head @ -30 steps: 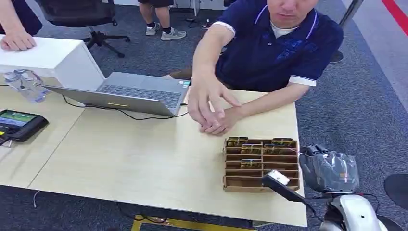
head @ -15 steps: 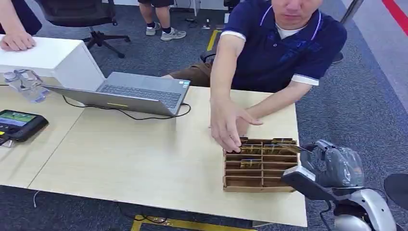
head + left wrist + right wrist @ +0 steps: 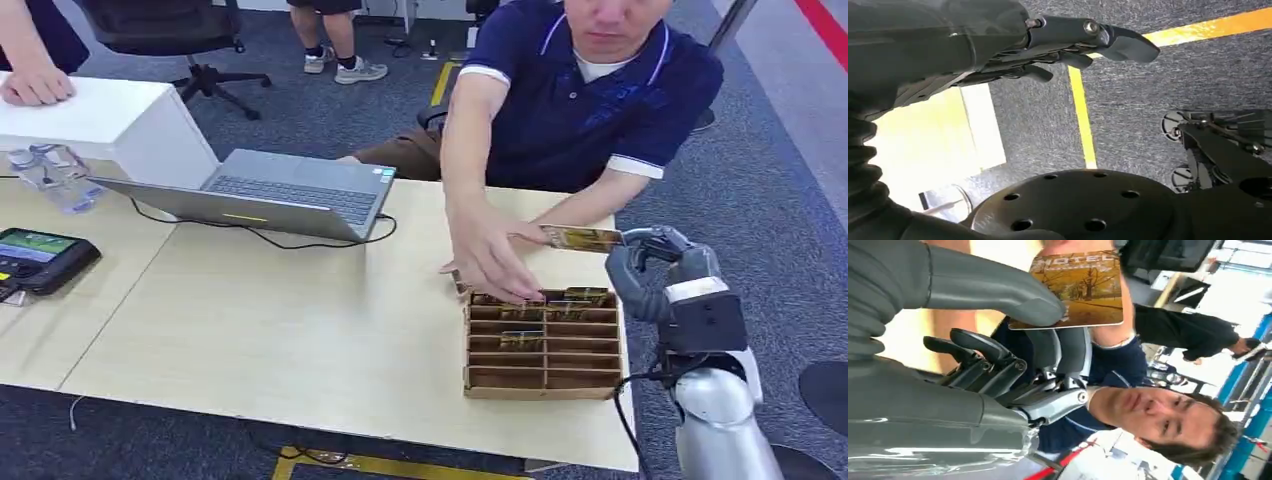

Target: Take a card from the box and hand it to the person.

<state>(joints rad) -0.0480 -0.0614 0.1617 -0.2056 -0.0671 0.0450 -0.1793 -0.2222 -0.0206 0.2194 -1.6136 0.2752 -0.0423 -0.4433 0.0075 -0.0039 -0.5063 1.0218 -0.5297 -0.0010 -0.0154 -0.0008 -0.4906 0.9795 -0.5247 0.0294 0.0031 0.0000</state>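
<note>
While the person is leaning over the table, the scene is standing like this.

Right hand: the right hand is pinching a card between thumb and fingers, raised above the box at its far right corner. In the right wrist view the thumb is lying across one face of the card and the darker fingers are backing the other.

Card: it is lying roughly flat in the air, sticking out from the hand toward the person, just above the box's far edge. Its face is showing a golden tree picture with lettering along one edge.

Box: a brown cardboard tray split into narrow rows, sitting at the near right part of the table. More cards are standing in some of its far and middle rows.

Person's hand: the person's hand is reaching down to the box's far left corner, fingertips at its rim, just beside the held card; whether it is touching the card, I cannot tell.

Left hand: the left hand is hanging over grey carpet with a yellow line, fingers stretched out and apart, holding nothing.

Laptop: a laptop is lying open well to the left of the box, at the table's far edge.
</note>
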